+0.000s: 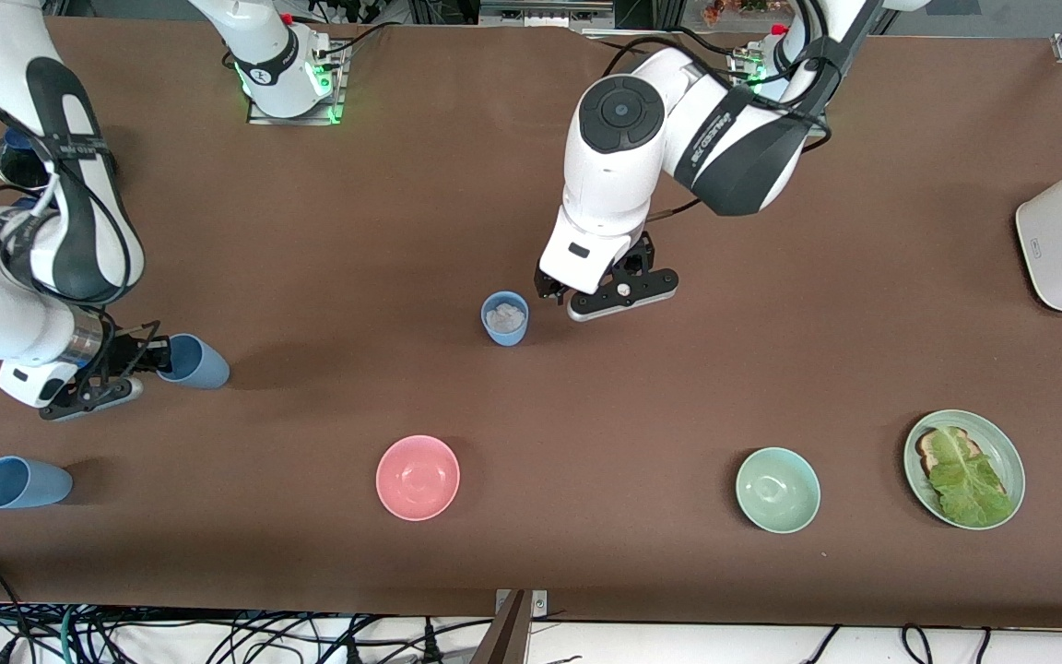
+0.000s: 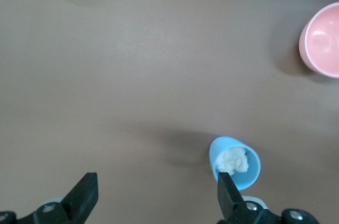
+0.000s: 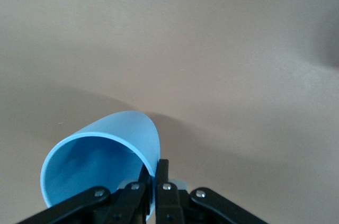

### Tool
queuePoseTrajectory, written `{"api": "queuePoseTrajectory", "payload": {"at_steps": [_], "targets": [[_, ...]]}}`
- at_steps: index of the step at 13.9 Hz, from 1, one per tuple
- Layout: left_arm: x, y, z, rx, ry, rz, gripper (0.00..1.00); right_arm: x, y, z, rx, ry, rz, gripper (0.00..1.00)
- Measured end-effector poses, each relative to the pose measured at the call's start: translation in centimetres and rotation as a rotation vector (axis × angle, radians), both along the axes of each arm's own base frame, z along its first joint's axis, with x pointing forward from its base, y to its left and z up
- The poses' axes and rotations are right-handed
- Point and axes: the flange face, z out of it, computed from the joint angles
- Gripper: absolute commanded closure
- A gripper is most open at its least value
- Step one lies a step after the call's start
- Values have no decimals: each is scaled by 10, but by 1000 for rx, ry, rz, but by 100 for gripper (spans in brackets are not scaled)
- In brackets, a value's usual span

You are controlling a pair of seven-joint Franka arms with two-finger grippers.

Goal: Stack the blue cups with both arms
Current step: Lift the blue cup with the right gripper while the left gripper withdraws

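Near the table's right-arm edge, my right gripper [image 1: 146, 359] pinches a cup [image 1: 196, 361] by its rim for stacking; my left gripper [image 1: 586, 300] hangs open beside the standing cup [image 1: 504, 318].

arms [image 1: 623, 157]: white shells | black bands, cables | black two-finger hands [image 1: 619, 290]
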Motion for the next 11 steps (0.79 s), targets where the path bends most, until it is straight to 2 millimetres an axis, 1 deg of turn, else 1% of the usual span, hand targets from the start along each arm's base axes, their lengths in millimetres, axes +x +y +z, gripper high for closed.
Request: {"api": "queuePoseTrajectory", "payload": {"at_steps": [1, 2, 3, 4, 6, 8, 11], "targets": [[3, 7, 8, 5, 2, -34, 1, -2, 5, 14, 17, -1, -2, 100], [11, 20, 19, 4, -4, -61, 1, -3, 13, 26, 28, -5, -4, 100], [20, 38, 30, 2, -13, -84, 1, -4, 24, 37, 33, -6, -10, 100], [29, 61, 43, 5, -16, -108, 1, -5, 38, 46, 35, -2, -21, 100], [44, 107, 66, 15, -21, -170, 1, -10, 76, 63, 32, 12, -52, 100], [54, 148, 87, 21, -34, -228, 1, -15, 124, 78, 25, 31, -94, 100], [69, 210, 108, 33, -43, -313, 1, -26, 197, 96, 10, 49, -157, 100]]}}
